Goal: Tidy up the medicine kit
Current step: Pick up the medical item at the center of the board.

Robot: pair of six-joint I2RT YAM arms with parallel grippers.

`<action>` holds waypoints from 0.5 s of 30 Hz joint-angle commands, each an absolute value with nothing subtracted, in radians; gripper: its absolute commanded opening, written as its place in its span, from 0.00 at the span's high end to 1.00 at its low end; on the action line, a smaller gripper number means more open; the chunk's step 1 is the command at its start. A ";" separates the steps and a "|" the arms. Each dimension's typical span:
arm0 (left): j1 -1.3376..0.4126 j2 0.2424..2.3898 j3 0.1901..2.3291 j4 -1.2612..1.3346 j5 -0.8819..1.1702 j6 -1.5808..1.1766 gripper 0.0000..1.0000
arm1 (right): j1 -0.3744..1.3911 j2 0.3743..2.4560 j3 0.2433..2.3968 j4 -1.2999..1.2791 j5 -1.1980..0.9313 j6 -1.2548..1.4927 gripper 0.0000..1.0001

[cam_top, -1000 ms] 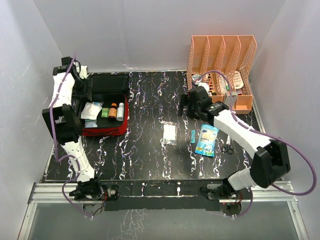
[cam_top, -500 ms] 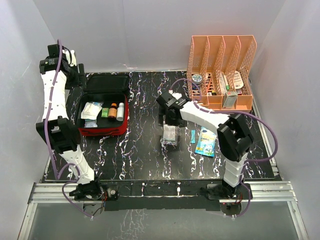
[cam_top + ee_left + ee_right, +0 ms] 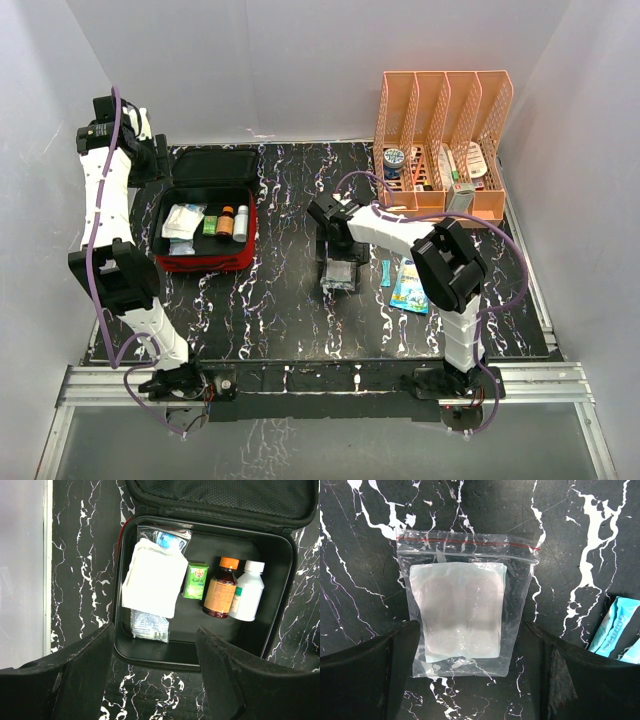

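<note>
Two hands, both spread wide, gripping nothing. Nearest you, your right hand (image 3: 470, 680) hangs over a clear zip bag (image 3: 462, 607) with a white pad inside, at the middle of the worktop (image 3: 280, 300); a blue packet (image 3: 412, 283) lies just right of it. Farther back on the left, your left hand (image 3: 155, 680) is raised over the open medicine kit (image 3: 205, 263), which holds a gauze pad (image 3: 150, 577), green box (image 3: 195, 581), amber bottle (image 3: 220, 591) and white bottle (image 3: 248, 592).

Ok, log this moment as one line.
left tool: open, above open medicine kit | right tool: open, straddling zip bag on table | status: zip bag not yet gripped
</note>
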State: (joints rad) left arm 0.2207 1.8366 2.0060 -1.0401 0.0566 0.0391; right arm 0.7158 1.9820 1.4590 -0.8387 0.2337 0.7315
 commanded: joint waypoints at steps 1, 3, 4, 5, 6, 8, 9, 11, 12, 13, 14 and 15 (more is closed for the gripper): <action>0.229 1.807 2.008 -1.048 0.085 0.020 0.36 | 0.714 1.973 1.511 -0.823 0.235 0.740 0.21; 0.230 1.812 2.007 -1.050 0.088 0.014 0.37 | 0.715 1.976 1.507 -0.823 0.232 0.739 0.22; 0.230 1.814 2.007 -1.052 0.091 0.012 0.37 | 0.715 1.980 1.505 -0.824 0.231 0.737 0.22; 0.230 1.818 2.008 -1.054 0.093 0.011 0.37 | 0.714 1.985 1.504 -0.825 0.228 0.736 0.23; 0.230 1.819 2.007 -1.055 0.093 0.010 0.37 | 0.714 1.988 1.502 -0.826 0.227 0.734 0.24; 0.230 1.822 2.007 -1.053 0.092 0.010 0.37 | 0.715 1.993 1.499 -0.827 0.228 0.731 0.27; 0.230 1.822 2.008 -1.052 0.092 0.011 0.37 | 0.714 1.997 1.496 -0.825 0.227 0.730 0.29; 0.230 1.824 2.007 -1.054 0.092 0.011 0.38 | 0.713 2.001 1.490 -0.823 0.219 0.726 0.35; 0.231 1.825 2.007 -1.056 0.093 0.012 0.38 | 0.712 2.002 1.487 -0.822 0.217 0.725 0.38; 0.231 1.827 2.005 -1.058 0.094 0.012 0.38 | 0.713 2.004 1.485 -0.822 0.216 0.724 0.41; 0.231 1.827 2.003 -1.057 0.094 0.011 0.38 | 0.713 2.003 1.484 -0.823 0.218 0.722 0.44; 0.231 1.826 1.999 -1.057 0.096 0.012 0.38 | 0.713 2.003 1.483 -0.822 0.220 0.721 0.47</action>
State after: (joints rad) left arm 0.2214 1.8370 2.0060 -1.0405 0.0776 0.0223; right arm 0.7158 2.0018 1.4654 -0.8356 0.2115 0.7273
